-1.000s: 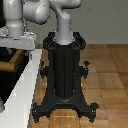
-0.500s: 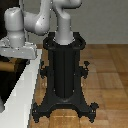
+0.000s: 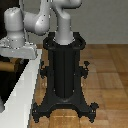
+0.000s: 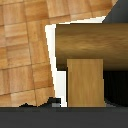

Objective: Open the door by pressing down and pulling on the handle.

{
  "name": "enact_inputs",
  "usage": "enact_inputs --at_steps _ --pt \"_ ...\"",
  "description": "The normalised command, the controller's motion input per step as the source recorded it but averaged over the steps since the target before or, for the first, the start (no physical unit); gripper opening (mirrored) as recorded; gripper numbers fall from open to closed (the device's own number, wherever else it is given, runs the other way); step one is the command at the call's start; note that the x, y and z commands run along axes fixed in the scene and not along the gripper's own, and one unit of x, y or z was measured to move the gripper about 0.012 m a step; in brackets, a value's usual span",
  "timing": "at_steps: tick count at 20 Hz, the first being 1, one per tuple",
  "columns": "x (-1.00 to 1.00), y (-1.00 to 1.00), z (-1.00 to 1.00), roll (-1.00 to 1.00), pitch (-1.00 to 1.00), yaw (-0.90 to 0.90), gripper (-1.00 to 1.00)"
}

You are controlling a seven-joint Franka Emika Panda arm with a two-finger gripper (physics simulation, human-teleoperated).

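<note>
Hovering over handle (image 4: 90, 50), bar running three to nine o'clock directly beneath; door (image 4: 117, 80) behind; gripper jaw state unreadable.

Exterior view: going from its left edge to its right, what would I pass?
White frame of the door → grey arm's wrist block above the frame → black pedestal → bare wooden floor. The handle shows only as a brown bar under the wrist, so I leave it out.
</note>
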Motion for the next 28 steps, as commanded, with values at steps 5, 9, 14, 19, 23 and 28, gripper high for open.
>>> enact_inputs --at_steps 5,9,14,19,23,28 --pt "0.0 0.0 -0.4 0.0 -0.09 0.0 -1.0" --pt "0.0 0.0 -0.5 0.0 -0.08 0.0 -1.0" --pt "0.0 0.0 -0.8 0.0 -0.09 0.0 -1.0" --pt "0.0 0.0 -0.6 0.0 -0.09 0.0 -1.0" --pt "0.0 0.0 -0.5 0.0 -0.11 0.0 -1.0" --pt "0.0 0.4 0.0 0.0 0.0 0.0 -1.0"
